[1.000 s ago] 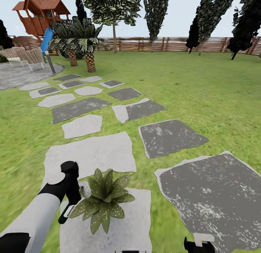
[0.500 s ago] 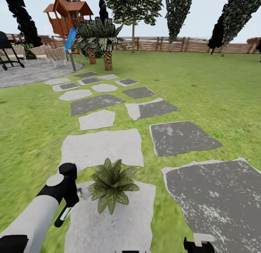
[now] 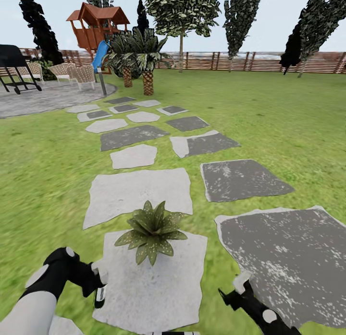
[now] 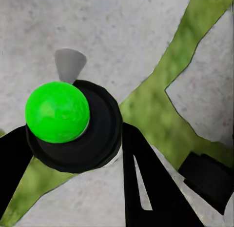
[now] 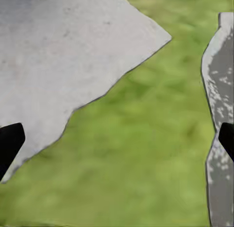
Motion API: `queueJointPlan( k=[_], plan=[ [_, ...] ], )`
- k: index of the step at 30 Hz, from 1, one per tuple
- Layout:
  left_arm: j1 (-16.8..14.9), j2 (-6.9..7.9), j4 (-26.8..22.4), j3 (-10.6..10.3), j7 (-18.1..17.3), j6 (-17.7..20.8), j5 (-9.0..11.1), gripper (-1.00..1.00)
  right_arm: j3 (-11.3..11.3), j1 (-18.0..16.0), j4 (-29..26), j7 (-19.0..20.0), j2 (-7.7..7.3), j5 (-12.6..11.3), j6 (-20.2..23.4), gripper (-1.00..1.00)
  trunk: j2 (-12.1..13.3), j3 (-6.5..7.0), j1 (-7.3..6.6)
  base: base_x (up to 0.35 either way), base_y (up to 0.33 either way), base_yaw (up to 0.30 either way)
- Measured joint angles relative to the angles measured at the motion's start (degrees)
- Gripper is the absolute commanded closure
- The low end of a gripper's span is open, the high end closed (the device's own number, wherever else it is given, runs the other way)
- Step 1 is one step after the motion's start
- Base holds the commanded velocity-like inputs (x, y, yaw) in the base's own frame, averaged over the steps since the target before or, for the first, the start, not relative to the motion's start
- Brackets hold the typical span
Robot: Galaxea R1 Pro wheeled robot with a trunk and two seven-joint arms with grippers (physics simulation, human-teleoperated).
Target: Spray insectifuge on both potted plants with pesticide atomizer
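One potted plant [image 3: 151,229], a rosette of speckled pointed leaves, stands on a light grey stepping stone [image 3: 158,287] in the garden lawn. My left gripper [image 3: 98,288] hangs low over that stone's left edge, a little short of the plant and to its left. It is shut on the pesticide atomizer [image 3: 100,294]. In the left wrist view the atomizer [image 4: 57,111] is a round black body with a bright green dome, clamped between the black fingers [image 4: 146,178]. My right gripper [image 3: 234,289] is open over the grass strip to the right of the stone, with nothing between its fingertips [image 5: 9,144].
Grey stepping stones [image 3: 137,193] lead away to a round paved patch [image 3: 43,97] with chairs and a black grill [image 3: 14,66]. A dark slab [image 3: 283,258] lies at the right. Palms [image 3: 144,56], a wooden playhouse [image 3: 98,28] and a slatted fence [image 3: 240,60] stand far off.
The camera has swung, shifting the whole picture. My left gripper with the atomizer has dropped back from beside the plant's leaves toward me. My right arm has risen into view.
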Motion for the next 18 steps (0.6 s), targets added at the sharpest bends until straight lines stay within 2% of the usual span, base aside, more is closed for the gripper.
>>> queueJointPlan(
  k=[1, 3, 5, 6, 8, 11, 13, 15, 17, 18],
  plan=[
    [0.2, -0.02, 0.1, 0.3, 0.4, -2.4, 0.8, 1.00, 0.0, -0.2, -0.9, 5.4, -0.17, 2.0, 0.0, -1.00, 0.0, 0.00, 0.00, 0.000, 0.000, 0.000],
    [0.3, -0.09, 0.1, 0.4, 0.6, -3.9, 2.3, 1.00, 0.1, -1.0, -1.7, 12.2, -0.28, 5.1, 0.1, -1.00, 0.0, 0.00, 0.00, 0.000, 0.000, 0.000],
    [0.3, -0.58, 0.1, 0.3, 0.7, -4.8, 5.3, 1.00, 0.0, -3.3, -2.8, 20.9, -0.34, 9.1, 0.1, -1.00, 0.0, 0.01, 0.00, 0.000, 0.000, 0.000],
    [0.3, -0.97, 0.2, 0.1, 0.7, -5.0, 6.3, 1.00, 0.0, -4.3, -3.0, 24.1, -0.31, 9.8, 0.1, -1.00, 0.0, 0.00, 0.00, 0.000, 0.000, 0.000],
    [0.4, -3.01, 0.4, -0.2, 0.7, -6.3, 7.4, 1.00, 0.0, -6.2, -3.1, 29.0, -0.24, 10.3, 0.1, -1.00, 0.0, 0.00, 0.00, 0.000, 0.000, 0.000],
    [0.3, -6.58, 1.3, -1.0, 0.8, -7.8, 7.3, 1.00, 0.1, -8.3, -3.2, 32.2, 0.28, 10.5, 0.2, -1.00, 0.0, 0.00, 0.00, 0.000, 0.000, 0.000],
    [0.2, -8.08, 3.2, -4.9, 1.4, -7.8, 7.4, 1.00, 0.1, -8.7, -3.2, 33.9, 1.02, 10.6, 0.1, -1.00, 0.0, 0.00, 0.00, 0.000, 0.000, 0.000],
    [0.2, -8.91, 4.5, -8.9, 2.7, -7.5, 7.7, 1.00, 0.2, -8.7, -3.1, 34.5, 2.58, 10.6, 0.1, -1.00, 0.0, 0.00, 0.00, 0.000, 0.000, 0.000],
    [0.2, -9.23, 4.9, -10.4, 4.0, -7.4, 7.8, 1.00, 0.2, -8.8, -3.1, 34.7, 4.61, 10.8, 0.1, -1.00, 0.0, 0.00, 0.00, 0.000, 0.000, 0.000],
    [0.2, -9.24, 4.9, -10.6, 4.2, -7.5, 7.8, 1.00, 0.3, -8.8, -3.1, 34.8, 5.24, 11.2, 0.1, 1.00, 0.0, 0.00, 0.00, 0.000, 0.000, 0.000]
  ],
)
